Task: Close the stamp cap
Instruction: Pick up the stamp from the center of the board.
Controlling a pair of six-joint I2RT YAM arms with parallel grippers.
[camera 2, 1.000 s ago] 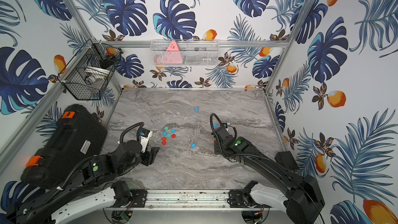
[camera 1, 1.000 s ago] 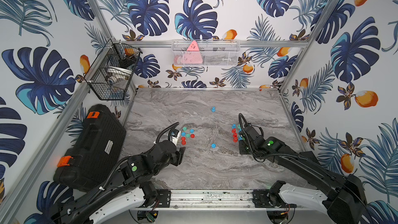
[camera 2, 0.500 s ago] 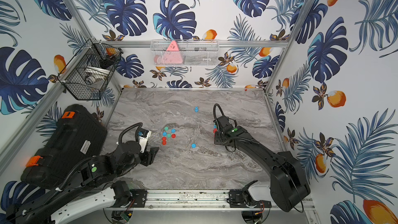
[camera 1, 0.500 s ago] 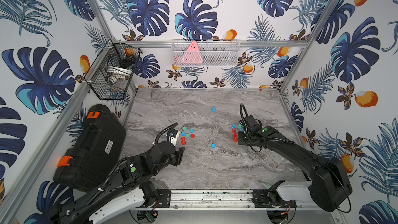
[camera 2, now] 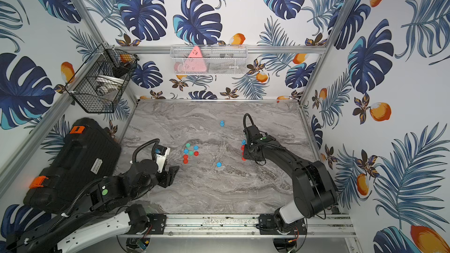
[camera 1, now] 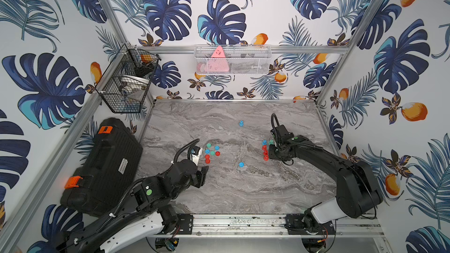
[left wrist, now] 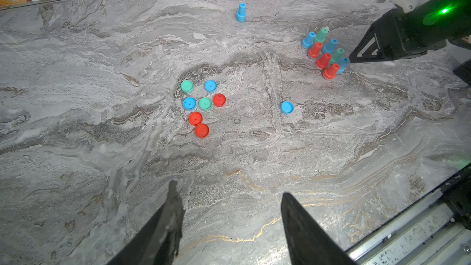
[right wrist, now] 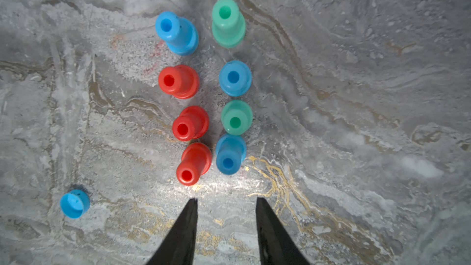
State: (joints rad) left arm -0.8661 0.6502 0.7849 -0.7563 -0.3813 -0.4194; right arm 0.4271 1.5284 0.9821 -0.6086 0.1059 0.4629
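Table, top views: grey marble table [camera 1: 243,191] between leaf-print walls. 8 stamps [camera 1: 266,149] stand clustered on the right. 7 caps [camera 1: 211,152] lie left of centre, 1 lone cap [camera 1: 241,164] lies between the 2 groups, and 1 lone stamp [camera 1: 241,123] stands farther back.
Arms, top views: right claw [camera 1: 273,152] is just beside the stamps. Left claw [camera 1: 203,169] is near the caps but apart from them.
Left wrist: left claw [left wrist: 229,188] is spread and empty over bare table, with the caps [left wrist: 201,105] ahead and well apart.
Right wrist: right claw [right wrist: 226,199] has its fingers apart with nothing between them. The stamps stand in 2 rows of 4, upright, long axes pointing up at the camera. A blue stamp [right wrist: 230,154] is straight ahead of the gap, a red stamp [right wrist: 194,163] is just beside it, and the lone cap [right wrist: 74,203] lies well off beyond the red row.
Judgement: the right arm is nearer the stamps and the left arm nearer the caps. No stamp looks capped yet. A straight advance should take the blue stamp, though the red one beside it leaves little room.
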